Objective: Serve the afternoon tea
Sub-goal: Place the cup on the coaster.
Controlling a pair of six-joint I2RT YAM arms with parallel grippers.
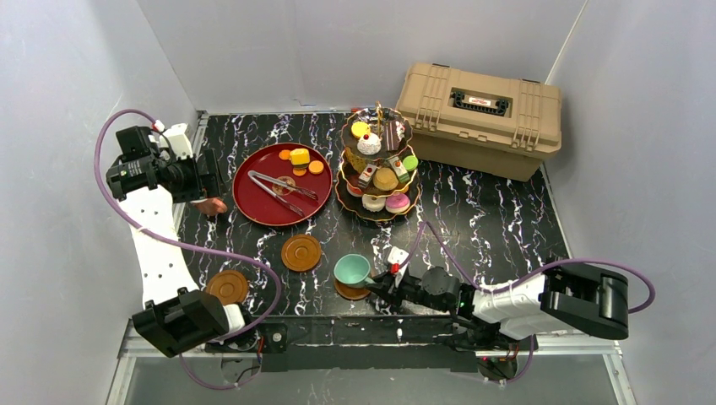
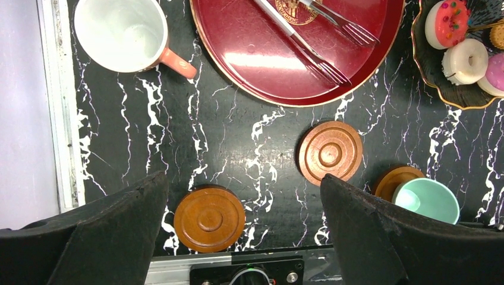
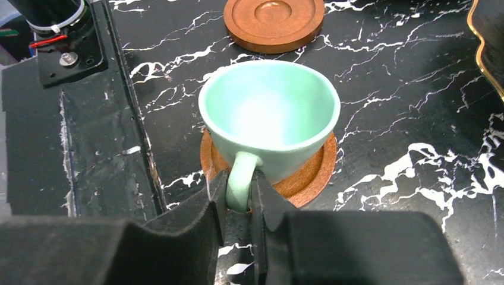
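Observation:
The teal cup (image 3: 270, 113) stands on a round brown saucer (image 3: 309, 178) near the table's front edge. My right gripper (image 3: 241, 193) is shut on the cup's handle; in the top view the gripper (image 1: 377, 283) sits just right of the cup (image 1: 351, 269). My left gripper (image 2: 243, 184) is open and empty, held high at the left (image 1: 207, 181) over the pinkish cup (image 2: 122, 32). Two bare saucers (image 1: 301, 252) (image 1: 227, 287) lie at front left. The three-tier stand (image 1: 359, 213) holds several pastries (image 1: 386, 178).
A red tray (image 1: 253, 198) left of the stand holds metal tongs (image 1: 283, 187) and a few orange and yellow pastries (image 1: 300, 157). A tan plastic case (image 1: 481, 118) stands at the back right. Grey walls close in the left, back and right sides.

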